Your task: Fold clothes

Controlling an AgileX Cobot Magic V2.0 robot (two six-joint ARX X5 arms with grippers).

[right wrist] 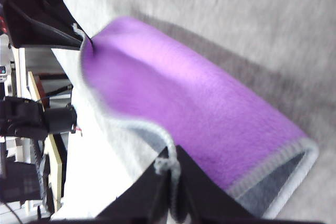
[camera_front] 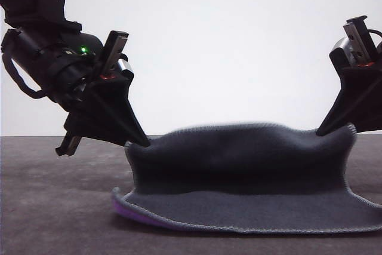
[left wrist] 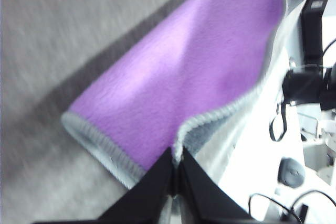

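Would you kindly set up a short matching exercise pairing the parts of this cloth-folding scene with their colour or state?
Column one:
1. left gripper
2. right gripper
3. cloth's camera-facing side
4. cloth's underside

Column two:
A. bright purple
B. dark grey
C. shut on the cloth's lifted corner at the right of the front view
D. shut on the cloth's lifted corner at the left of the front view

Pairs: 1-D, 2-C, 3-B, 4-A
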